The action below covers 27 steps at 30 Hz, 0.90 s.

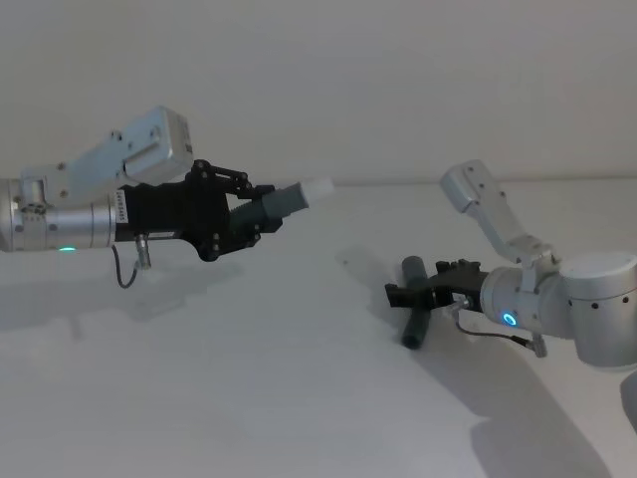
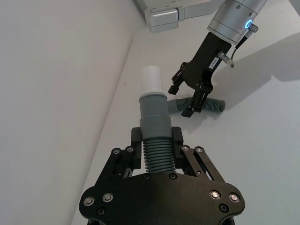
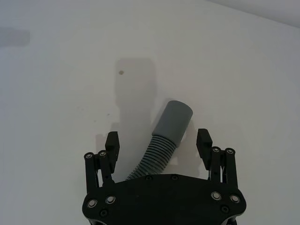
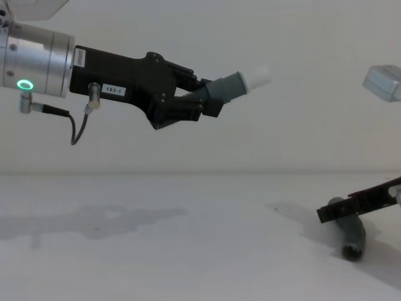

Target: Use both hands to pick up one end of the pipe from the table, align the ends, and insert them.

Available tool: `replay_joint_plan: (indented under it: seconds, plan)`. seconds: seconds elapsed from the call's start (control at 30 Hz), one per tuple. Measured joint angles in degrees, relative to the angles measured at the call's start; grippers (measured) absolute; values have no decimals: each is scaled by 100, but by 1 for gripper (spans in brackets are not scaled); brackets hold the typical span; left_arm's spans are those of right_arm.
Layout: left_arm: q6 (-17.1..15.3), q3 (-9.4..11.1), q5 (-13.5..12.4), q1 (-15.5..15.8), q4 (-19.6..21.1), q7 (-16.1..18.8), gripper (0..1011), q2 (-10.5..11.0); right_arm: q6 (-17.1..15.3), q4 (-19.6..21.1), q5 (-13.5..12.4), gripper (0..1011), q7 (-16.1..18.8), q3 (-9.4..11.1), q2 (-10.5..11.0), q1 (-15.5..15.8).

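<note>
Left gripper held high above the table, jaws clamped on the ribbed part of the white-tipped pipe piece, right gripper down at the table, jaws apart, straddling the second pipe piece that lay there.

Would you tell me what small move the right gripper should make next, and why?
Probably close the right gripper: its fingers stand open on either side of the grey piece lying on the table, not yet gripping it, while the left gripper holds the white-tipped piece aloft.
</note>
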<state>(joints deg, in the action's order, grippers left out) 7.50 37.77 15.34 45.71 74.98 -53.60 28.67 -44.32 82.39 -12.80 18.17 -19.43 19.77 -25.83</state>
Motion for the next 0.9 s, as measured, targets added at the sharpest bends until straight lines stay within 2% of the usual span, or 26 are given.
replay_joint_plan:
  seconds: [0.9]
  plan:
    - [0,0,0,0,0,0,336,-1,-20,-110,177,1001,185,-146,-1,-78]
